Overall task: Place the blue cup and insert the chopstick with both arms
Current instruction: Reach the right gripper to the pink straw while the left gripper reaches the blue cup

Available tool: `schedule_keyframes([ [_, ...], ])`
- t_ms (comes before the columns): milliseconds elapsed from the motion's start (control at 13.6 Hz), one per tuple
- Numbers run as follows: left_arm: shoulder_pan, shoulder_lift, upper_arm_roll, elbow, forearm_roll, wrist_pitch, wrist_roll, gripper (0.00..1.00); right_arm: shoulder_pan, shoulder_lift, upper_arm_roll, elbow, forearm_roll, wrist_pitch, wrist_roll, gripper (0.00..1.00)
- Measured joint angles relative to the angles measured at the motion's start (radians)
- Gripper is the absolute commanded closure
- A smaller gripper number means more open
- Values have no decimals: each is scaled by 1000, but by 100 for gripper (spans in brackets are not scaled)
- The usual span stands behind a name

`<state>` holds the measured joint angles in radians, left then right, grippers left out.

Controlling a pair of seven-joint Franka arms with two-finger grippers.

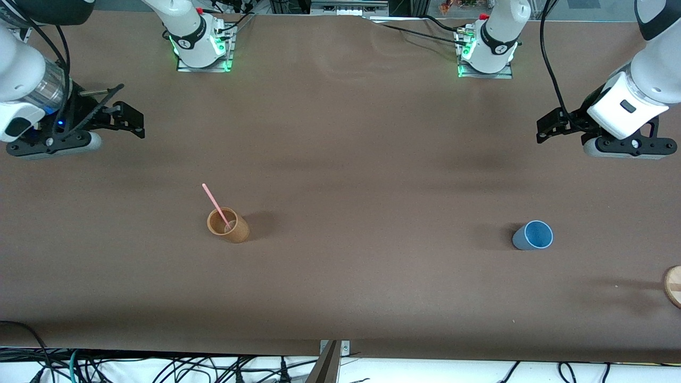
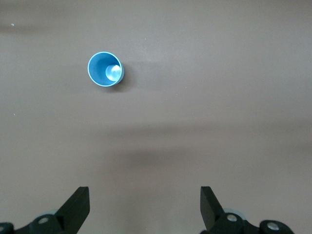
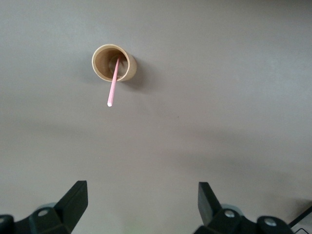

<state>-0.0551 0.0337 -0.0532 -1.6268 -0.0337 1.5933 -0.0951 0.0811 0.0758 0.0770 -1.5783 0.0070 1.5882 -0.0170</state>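
Two cups stand upright and well apart: the blue cup (image 1: 533, 235) toward the left arm's end, the tan cup (image 1: 227, 225) toward the right arm's, holding the chopstick (image 1: 216, 205), which leans up toward the robots' bases. The front view alone shows a wooden disc (image 1: 673, 286) at the table (image 1: 351, 159) edge. Left gripper (image 1: 550, 126) and right gripper (image 1: 129, 121) hover with fingers spread wide.

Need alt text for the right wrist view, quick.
A thin pink chopstick stands leaning in a tan wooden-looking cup on the brown table, its upper end past the rim. The right gripper hangs above, jaws open and empty.
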Motion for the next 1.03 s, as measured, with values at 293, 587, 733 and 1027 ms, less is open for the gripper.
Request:
schedule_keyframes([
  [293, -1, 7, 0, 1, 0, 0, -1, 0, 1, 38, 58, -43, 3, 66, 5, 0],
  [587, 0, 26, 0, 2, 1, -1, 0, 0, 3, 159, 126, -86, 3, 210, 24, 0],
  [733, 3, 67, 3, 2, 7, -1, 17, 0, 3, 220, 136, -99, 1, 285, 21, 0],
  [1027, 63, 191, 13, 1, 116, 148, 223, 0, 7, 324, 141, -101, -23, 412, -5, 6],
])
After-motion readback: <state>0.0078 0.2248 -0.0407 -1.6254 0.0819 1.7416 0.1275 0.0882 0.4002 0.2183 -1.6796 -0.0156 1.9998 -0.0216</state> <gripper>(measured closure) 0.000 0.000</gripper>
